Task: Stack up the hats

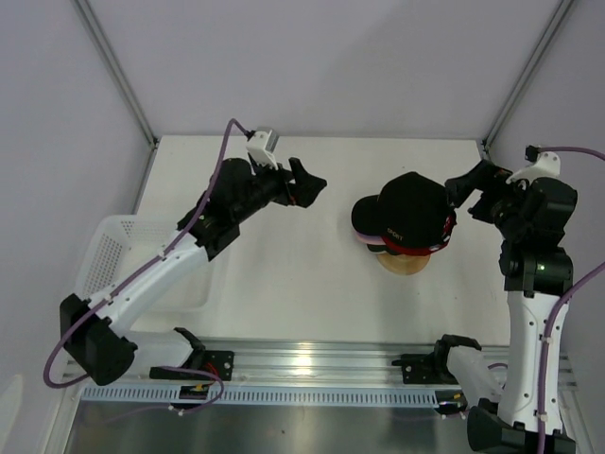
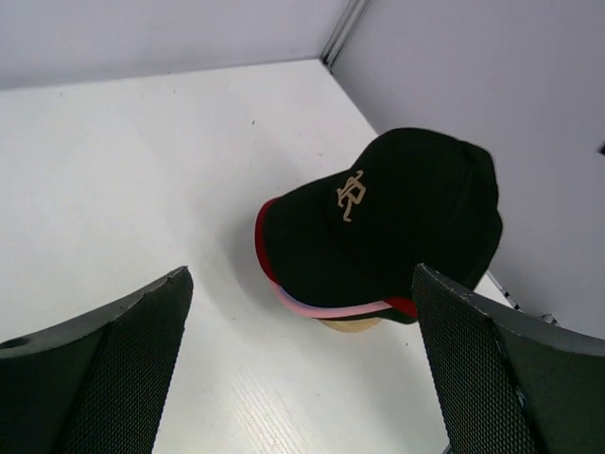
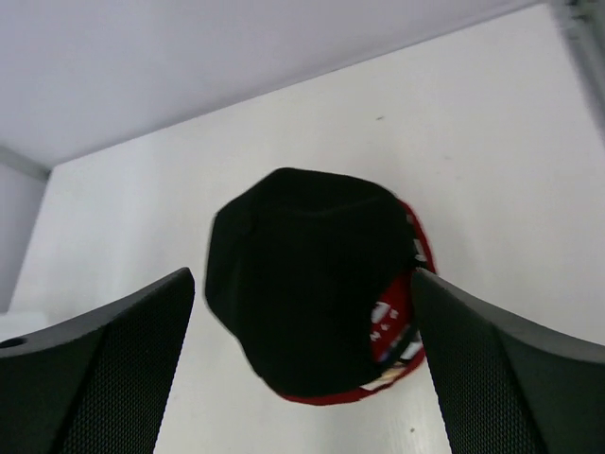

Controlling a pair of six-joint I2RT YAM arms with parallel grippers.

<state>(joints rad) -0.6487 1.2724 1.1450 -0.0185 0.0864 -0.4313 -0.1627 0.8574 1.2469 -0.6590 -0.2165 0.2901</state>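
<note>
**Caps stacked on the stand, both sets of fingers spread wide**

The black cap [image 1: 408,206] is sitting on top of the pile, right of the tabletop's [image 1: 284,274] centre. Its brim is pointing left toward the left arm, so its long axis is running left to right. The red cap [image 2: 263,232] and a pink brim [image 2: 326,309] are peeking out beneath it, all resting on the wooden stand [image 1: 405,265]. The left fingers [image 2: 113,359] are hovering wide open, well apart from the brim. The right fingers [image 3: 501,369] are gaping empty, just behind the crown. A white mesh basket [image 1: 113,255] is lying at far left.
</note>
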